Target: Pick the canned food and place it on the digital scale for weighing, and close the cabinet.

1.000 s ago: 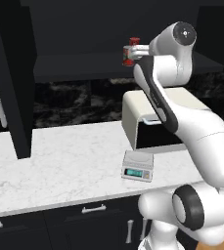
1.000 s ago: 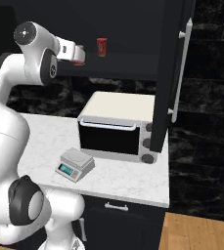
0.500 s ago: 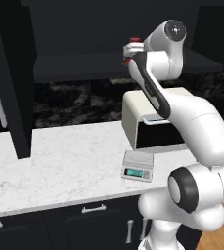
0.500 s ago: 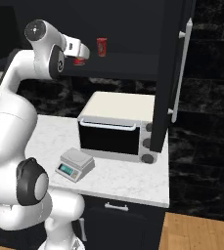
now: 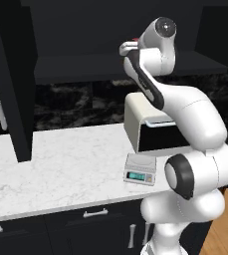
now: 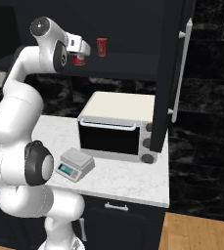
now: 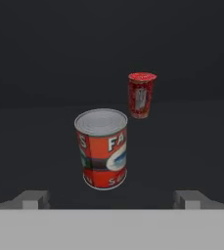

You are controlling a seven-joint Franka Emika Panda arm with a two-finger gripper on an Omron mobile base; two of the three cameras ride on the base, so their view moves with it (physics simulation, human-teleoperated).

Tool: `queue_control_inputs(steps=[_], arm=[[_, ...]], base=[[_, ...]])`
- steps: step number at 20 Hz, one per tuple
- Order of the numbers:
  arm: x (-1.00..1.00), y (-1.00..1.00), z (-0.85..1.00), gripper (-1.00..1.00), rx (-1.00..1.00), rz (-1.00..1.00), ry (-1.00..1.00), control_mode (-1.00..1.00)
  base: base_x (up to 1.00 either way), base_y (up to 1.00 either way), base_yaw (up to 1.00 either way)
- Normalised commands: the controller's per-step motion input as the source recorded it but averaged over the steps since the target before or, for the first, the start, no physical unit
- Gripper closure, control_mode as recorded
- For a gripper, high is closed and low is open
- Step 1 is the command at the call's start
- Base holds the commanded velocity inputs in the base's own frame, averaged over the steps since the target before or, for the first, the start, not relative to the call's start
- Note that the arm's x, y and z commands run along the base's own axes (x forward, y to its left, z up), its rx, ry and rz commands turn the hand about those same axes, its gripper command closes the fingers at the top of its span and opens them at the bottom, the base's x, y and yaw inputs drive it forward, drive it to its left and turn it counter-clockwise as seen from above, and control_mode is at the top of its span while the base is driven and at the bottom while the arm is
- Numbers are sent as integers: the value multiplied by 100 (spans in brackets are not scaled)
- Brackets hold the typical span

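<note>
Fingers (image 7: 34,199) spread wide, holding nothing. Just ahead between them, nearer the left finger and untouched: short stout red can with pale label and silver top (image 7: 101,148), upright on dark cabinet shelf (image 7: 191,146). Farther back, toward the right finger: slimmer all-red can (image 7: 141,95).

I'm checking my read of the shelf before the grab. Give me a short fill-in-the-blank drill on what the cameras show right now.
1. In the hand view, the canned food stands upright on the cabinet shelf, nearer the camera than the slimmer ____ can.
2. The gripper has its fingers spread ____, holding nothing.
3. The digital scale sits on the counter in front of the ____.
4. The cabinet door stands ____.

Missing words: red; open; toaster oven; open
</note>
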Motion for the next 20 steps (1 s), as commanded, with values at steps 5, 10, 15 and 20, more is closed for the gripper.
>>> queue_control_inputs(steps=[5,10,15,20], arm=[[38,8,-4,-100,-2,0,0,-100],[35,4,-11,-100,-1,0,0,-100],[18,0,-2,-100,0,0,0,-100],[26,0,-9,-100,0,0,2,-100]], base=[[0,0,0],[0,0,0],[0,0,0],[0,0,0]])
